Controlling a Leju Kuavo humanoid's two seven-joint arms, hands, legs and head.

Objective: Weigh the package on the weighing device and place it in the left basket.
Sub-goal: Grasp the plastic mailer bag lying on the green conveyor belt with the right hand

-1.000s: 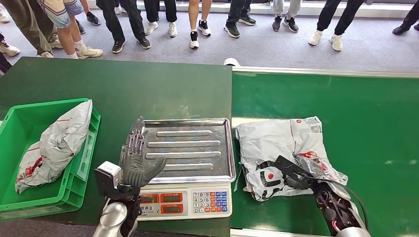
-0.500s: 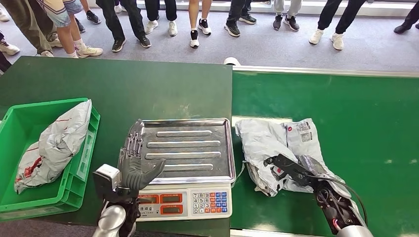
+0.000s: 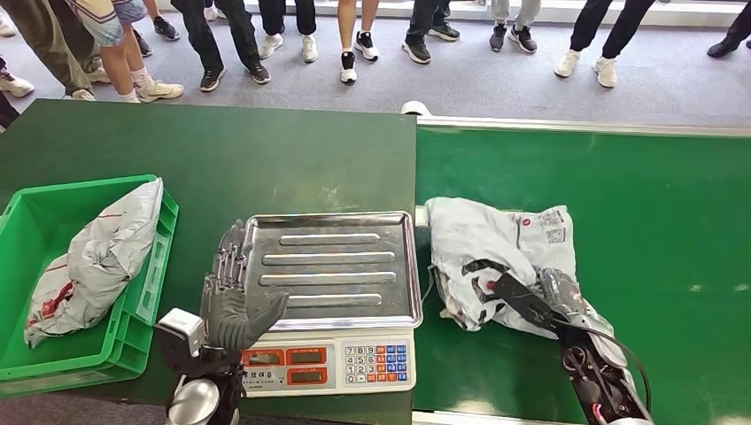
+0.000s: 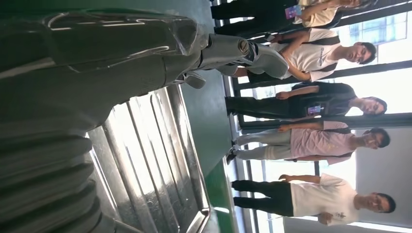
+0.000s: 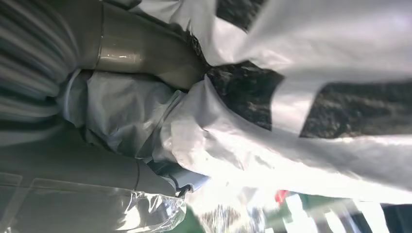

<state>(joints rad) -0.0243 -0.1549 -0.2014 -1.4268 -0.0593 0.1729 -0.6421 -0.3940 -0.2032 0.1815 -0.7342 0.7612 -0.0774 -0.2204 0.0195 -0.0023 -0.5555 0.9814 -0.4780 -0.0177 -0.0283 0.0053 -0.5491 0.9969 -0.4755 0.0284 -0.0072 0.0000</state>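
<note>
right hand on package beside the scale

the package (image 3: 496,257), a crumpled grey-white mailer with red and black print, is being lifted off the green belt (image 3: 655,230) right of centre in the head view, its left edge just beside the scale (image 3: 332,305). the right hand (image 3: 522,301) rests on its lower half; the right wrist view shows grey fingers (image 5: 145,53) closed around a fold of the plastic film (image 5: 160,121).

the left hand (image 3: 232,297) stands upright at lower centre-left, fingers straight and slightly apart, holding nothing, just beside the left rim of the steel tray (image 3: 336,266).

the green basket (image 3: 27,221) sits at the left edge with another grey bag (image 3: 97,257) inside. people's legs (image 3: 354,35) line the top of the frame.
</note>
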